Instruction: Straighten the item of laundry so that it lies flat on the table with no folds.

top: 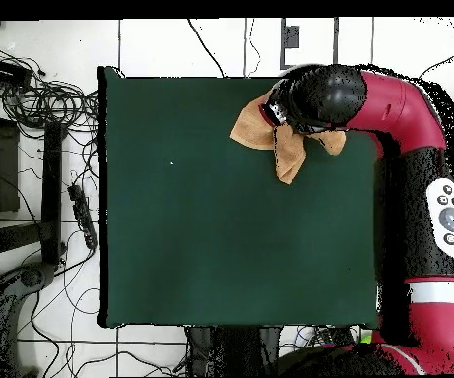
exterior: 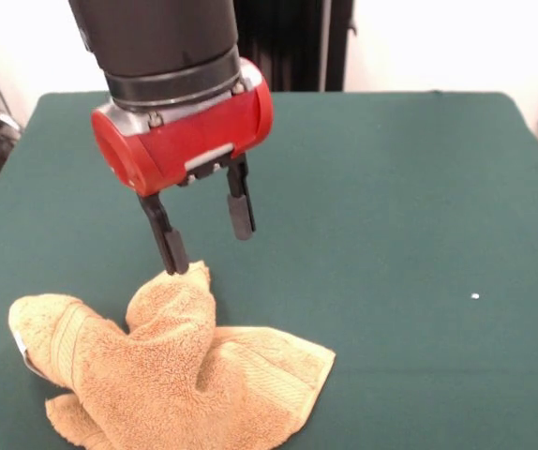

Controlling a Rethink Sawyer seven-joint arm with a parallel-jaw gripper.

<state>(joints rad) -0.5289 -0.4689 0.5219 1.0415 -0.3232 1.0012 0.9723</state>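
Observation:
The orange-tan terry towel (exterior: pixel 171 375) lies crumpled and folded on the green table (exterior: pixel 391 206) at the front left of the front view, with a raised peak in its middle and a woven band along its edges. My gripper (exterior: pixel 208 234) hangs well above the towel, open and empty; one fingertip (exterior: pixel 174 253) only looks close to the peak's top in the front view. In the overhead view the towel (top: pixel 270 138) sits near the table's top edge, partly hidden under the arm's black wrist (top: pixel 319 96).
A small white speck (exterior: pixel 475 297) lies on the cloth at the right. In the overhead view cables and a power strip (top: pixel 81 212) lie on the floor left of the table, and the red arm (top: pixel 418 128) runs along its right side.

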